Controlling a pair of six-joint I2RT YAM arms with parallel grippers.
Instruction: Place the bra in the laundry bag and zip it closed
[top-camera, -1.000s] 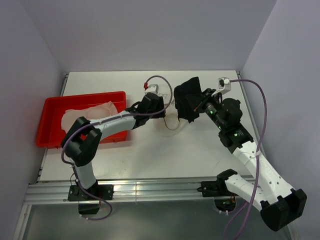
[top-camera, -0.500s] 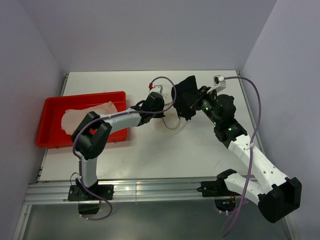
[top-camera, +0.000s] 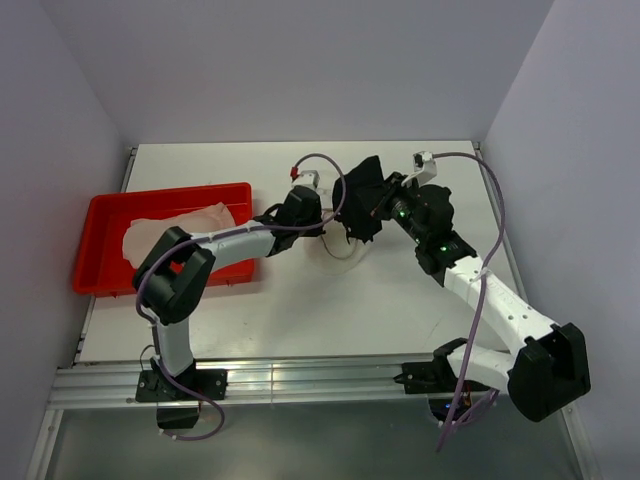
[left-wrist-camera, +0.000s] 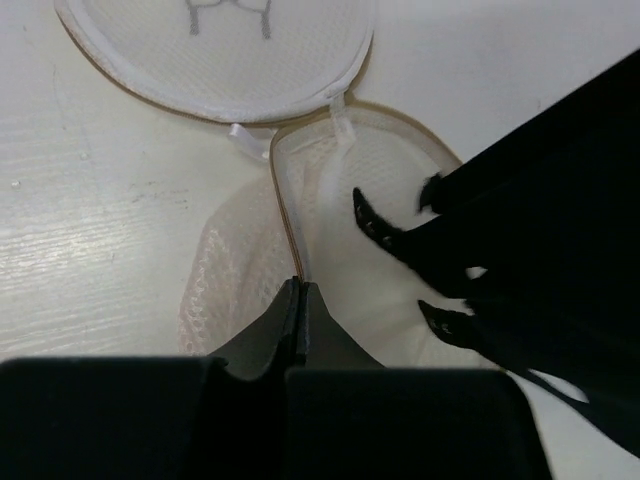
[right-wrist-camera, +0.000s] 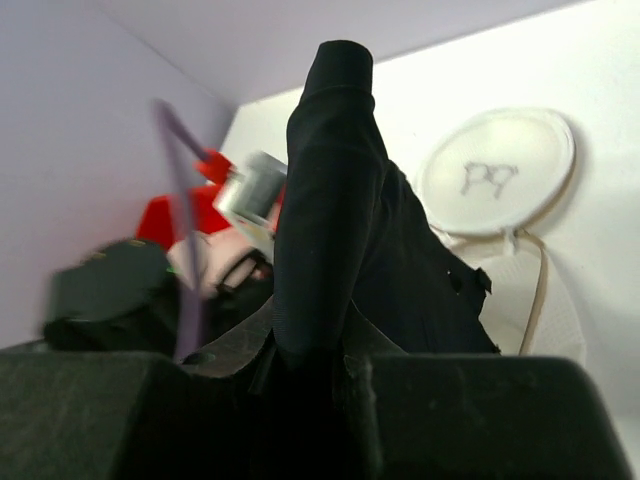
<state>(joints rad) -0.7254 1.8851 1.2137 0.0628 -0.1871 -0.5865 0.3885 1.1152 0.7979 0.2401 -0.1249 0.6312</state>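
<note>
The laundry bag (left-wrist-camera: 375, 170) lies open on the table, a whitish mesh drum whose round lid (left-wrist-camera: 220, 50) is flipped back beside it. My left gripper (left-wrist-camera: 300, 287) is shut on the bag's near rim, with the tan zipper edge running into its jaws. The black bra (right-wrist-camera: 330, 170) hangs from my right gripper (right-wrist-camera: 310, 340), which is shut on it. It is held just above and to the right of the bag's opening (right-wrist-camera: 535, 295). From above, the bra (top-camera: 362, 198) covers only the upper right part of the bag (top-camera: 345, 250), and the left gripper (top-camera: 326, 228) sits at the bag's left side.
A red tray (top-camera: 160, 192) holding pale cloth (top-camera: 175, 225) stands at the left of the table, under the left arm's forearm. Grey walls close in the back and both sides. The right arm (top-camera: 480, 285) stretches diagonally across the right half.
My left gripper has gone from open to shut on the bag's rim. The right arm has carried the bra leftward, closer over the bag.
</note>
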